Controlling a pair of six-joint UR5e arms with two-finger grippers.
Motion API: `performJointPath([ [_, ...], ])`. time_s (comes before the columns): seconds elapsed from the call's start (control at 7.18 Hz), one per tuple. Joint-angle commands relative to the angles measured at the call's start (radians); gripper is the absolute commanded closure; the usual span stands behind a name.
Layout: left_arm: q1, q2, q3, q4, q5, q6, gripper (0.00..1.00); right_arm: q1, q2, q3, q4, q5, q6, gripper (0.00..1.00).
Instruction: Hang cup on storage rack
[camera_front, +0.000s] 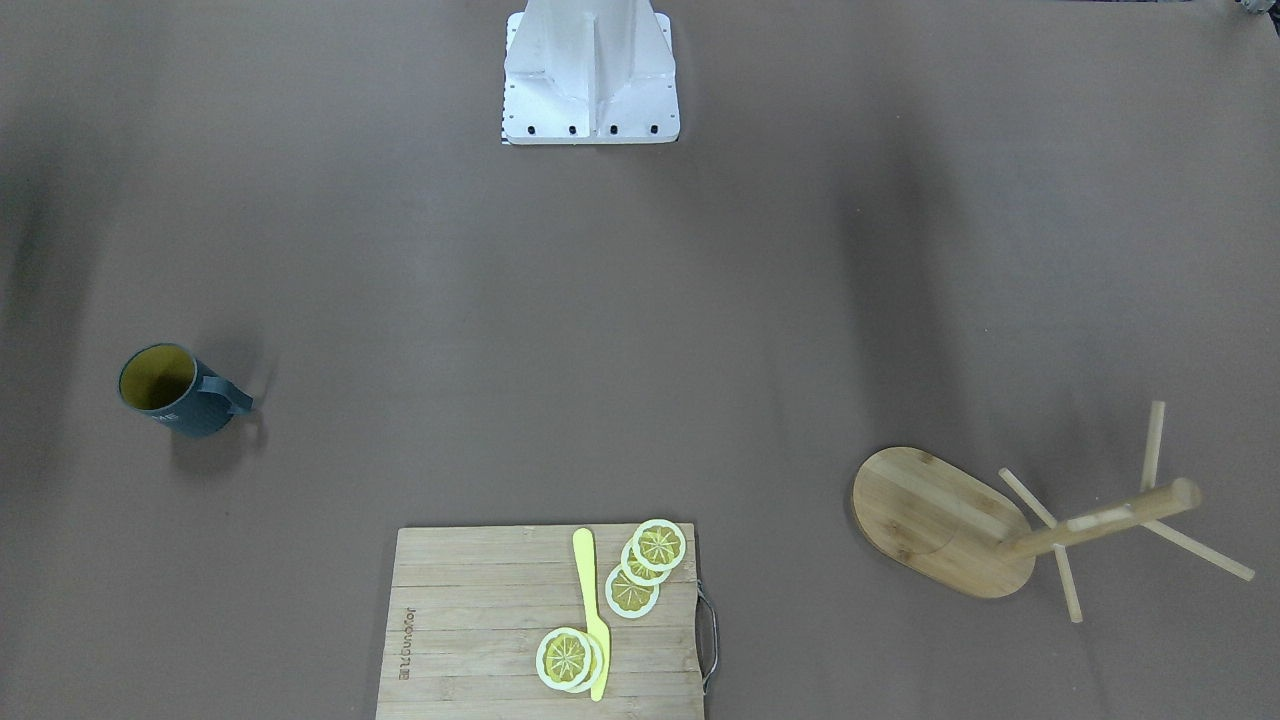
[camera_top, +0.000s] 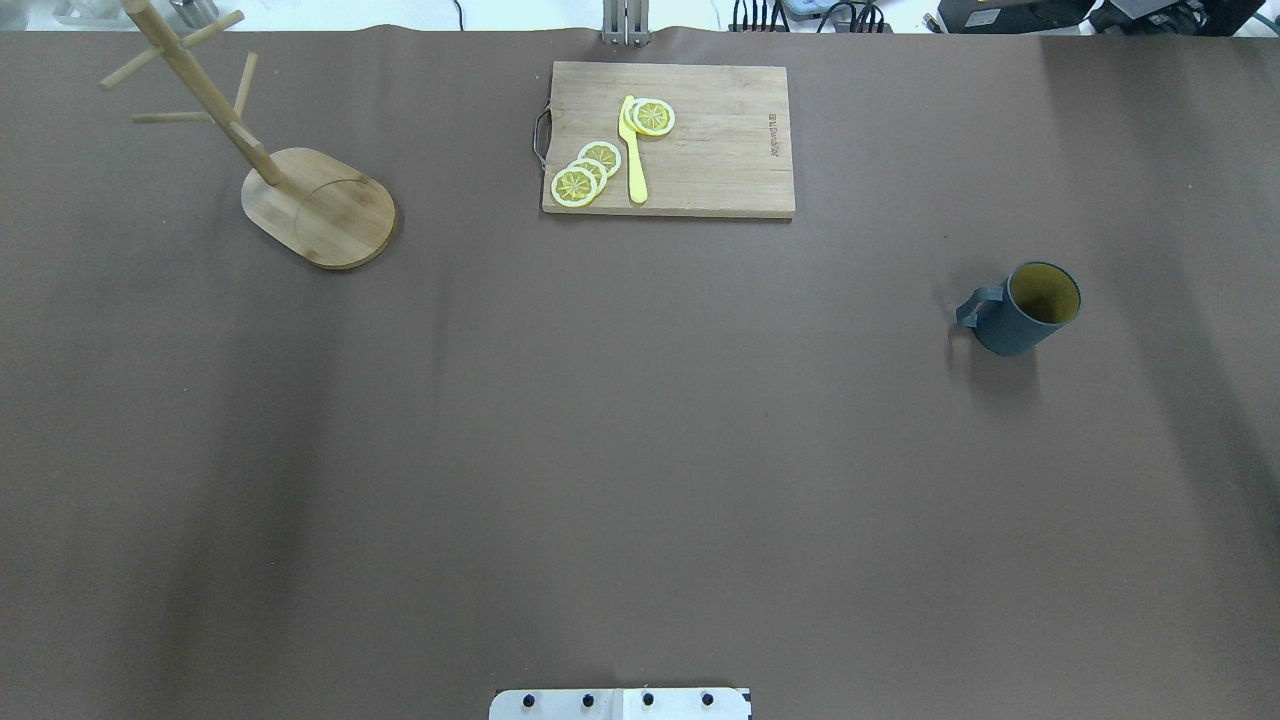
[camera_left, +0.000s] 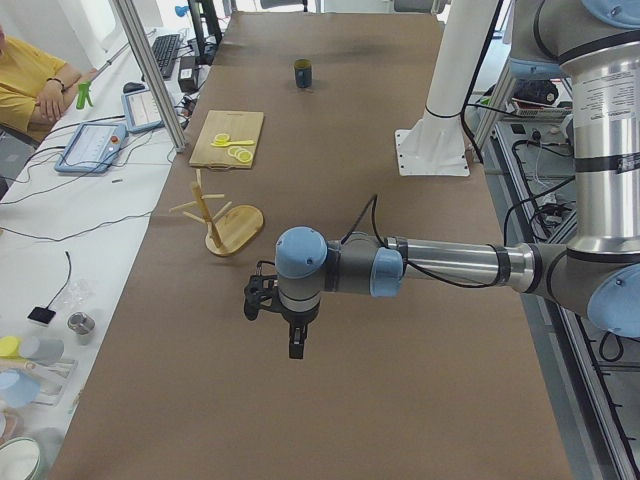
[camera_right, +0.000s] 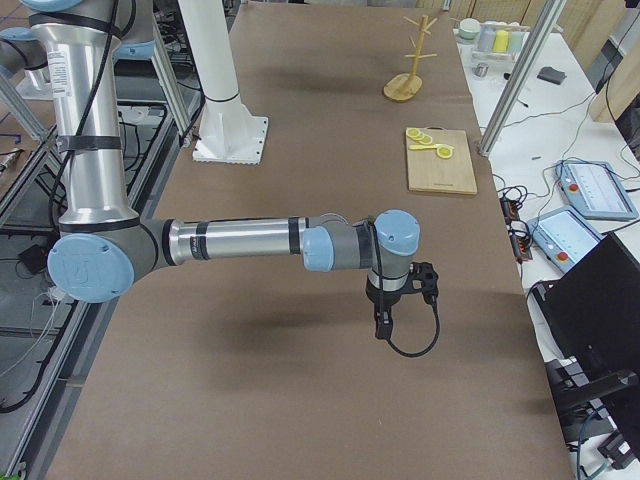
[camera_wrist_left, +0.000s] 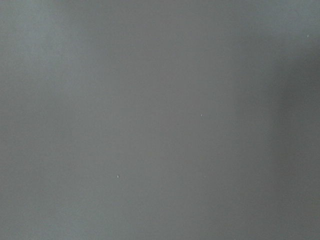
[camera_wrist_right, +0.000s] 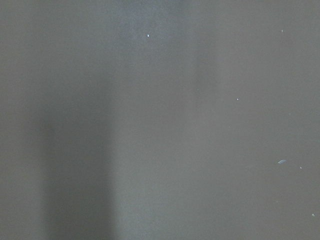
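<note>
The dark blue-grey cup (camera_top: 1022, 312) with a yellow inside stands upright on the brown table at the right of the overhead view, its handle pointing left. It also shows in the front view (camera_front: 178, 393). The bamboo storage rack (camera_top: 325, 208) stands at the far left, with its pegs bare, and shows in the front view too (camera_front: 930, 515). My left gripper (camera_left: 296, 345) and right gripper (camera_right: 383, 325) show only in the side views, hanging above bare table far from both things. I cannot tell whether they are open or shut. Both wrist views show only bare table.
A slatted cutting board (camera_top: 720, 150) with lemon slices (camera_top: 585, 175) and a yellow knife (camera_top: 633, 150) lies at the far middle edge. The robot's white base (camera_front: 590, 80) stands at the near middle. An operator and equipment sit beyond the far edge.
</note>
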Motion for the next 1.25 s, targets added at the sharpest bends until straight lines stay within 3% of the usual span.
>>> performJointPath([
  [0.0, -0.004, 0.053, -0.032, -0.077, -0.003, 0.014, 0.02, 0.003, -0.021, 0.027, -0.002, 0.011, 0.001, 0.0],
  [0.42, 0.0, 0.11, -0.003, -0.179, -0.002, -0.055, 0.02, 0.0, -0.052, 0.049, 0.007, 0.018, 0.002, 0.0],
  [0.7, 0.0, 0.108, 0.005, -0.215, -0.005, -0.054, 0.02, -0.04, -0.04, 0.049, 0.008, 0.092, 0.004, 0.0],
  [0.98, 0.0, 0.108, 0.01, -0.222, -0.018, -0.052, 0.02, -0.156, 0.015, 0.057, 0.039, 0.1, 0.139, 0.0],
  [1.11, 0.0, 0.107, 0.013, -0.215, -0.068, -0.055, 0.02, -0.222, 0.044, 0.057, 0.11, 0.083, 0.297, 0.02],
])
